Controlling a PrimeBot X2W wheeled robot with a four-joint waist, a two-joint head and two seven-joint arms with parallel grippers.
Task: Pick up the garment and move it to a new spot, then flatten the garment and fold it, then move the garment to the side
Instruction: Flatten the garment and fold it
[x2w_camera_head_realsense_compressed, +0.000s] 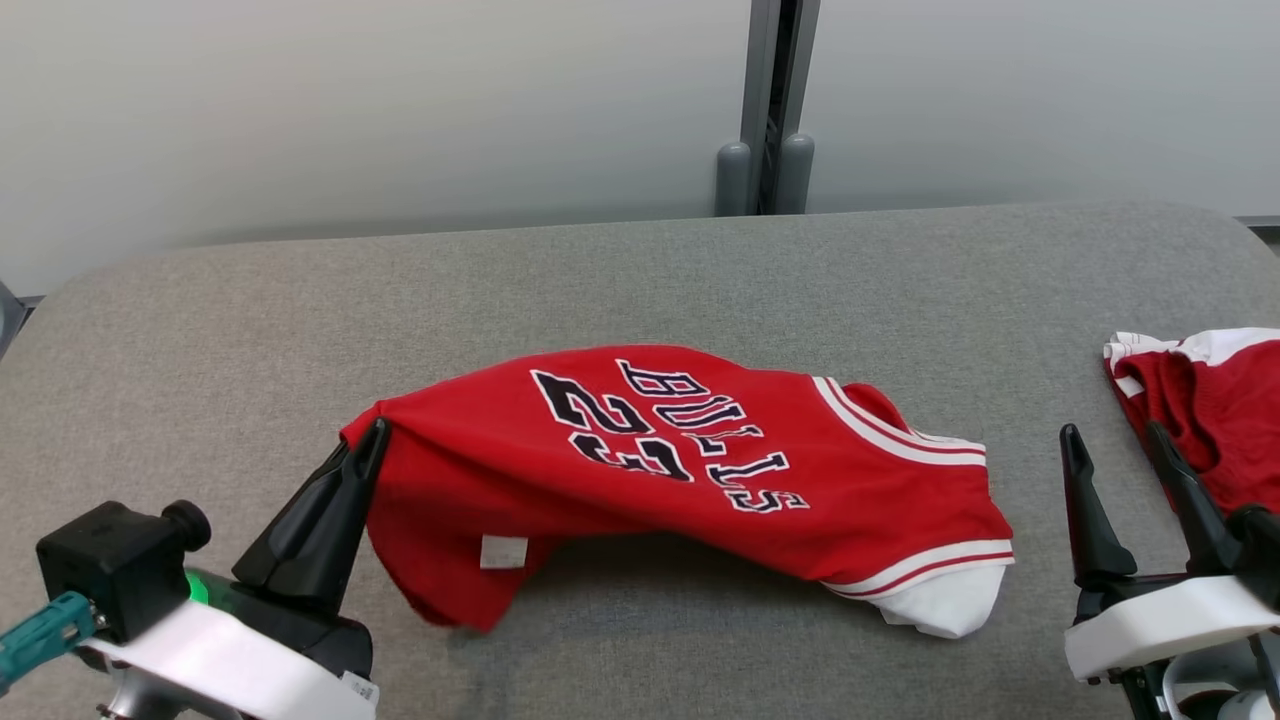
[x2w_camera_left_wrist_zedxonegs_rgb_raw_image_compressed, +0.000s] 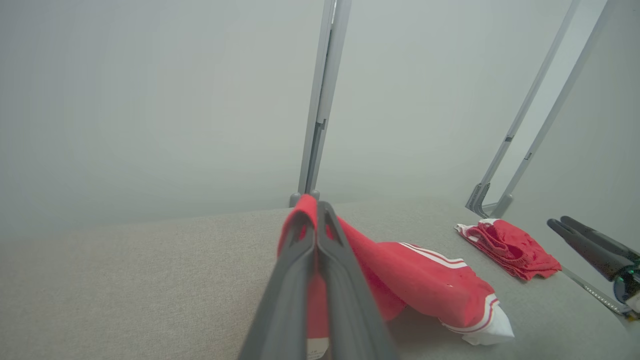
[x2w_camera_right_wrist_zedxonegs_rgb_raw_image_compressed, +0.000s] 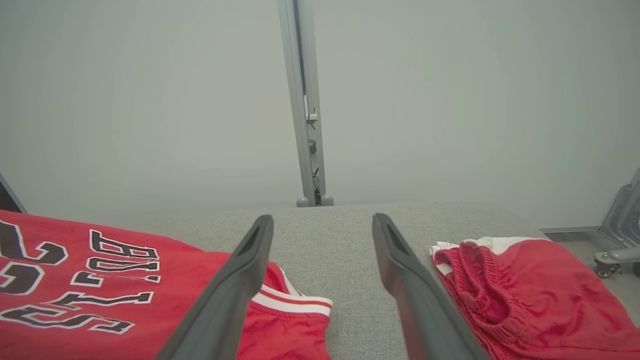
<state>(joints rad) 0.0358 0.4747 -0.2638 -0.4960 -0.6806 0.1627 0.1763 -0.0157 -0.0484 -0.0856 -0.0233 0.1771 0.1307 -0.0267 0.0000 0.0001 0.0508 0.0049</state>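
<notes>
A limp, light jersey (x2w_camera_head_realsense_compressed: 600, 500) is pinched by the left gripper (x2w_camera_head_realsense_compressed: 377, 430); the right gripper (x2w_camera_head_realsense_compressed: 1112, 432) is spread — empty. The striped end (x2w_camera_head_realsense_compressed: 920, 575) should be taken.

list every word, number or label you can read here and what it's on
"BULLS": black, white-edged letters on the red jersey.
"23": same lettering, beside it on the red jersey.
Too small to read: white tag at the jersey's hem.
Too small to read: small sticker on the left arm's white cuff.
</notes>
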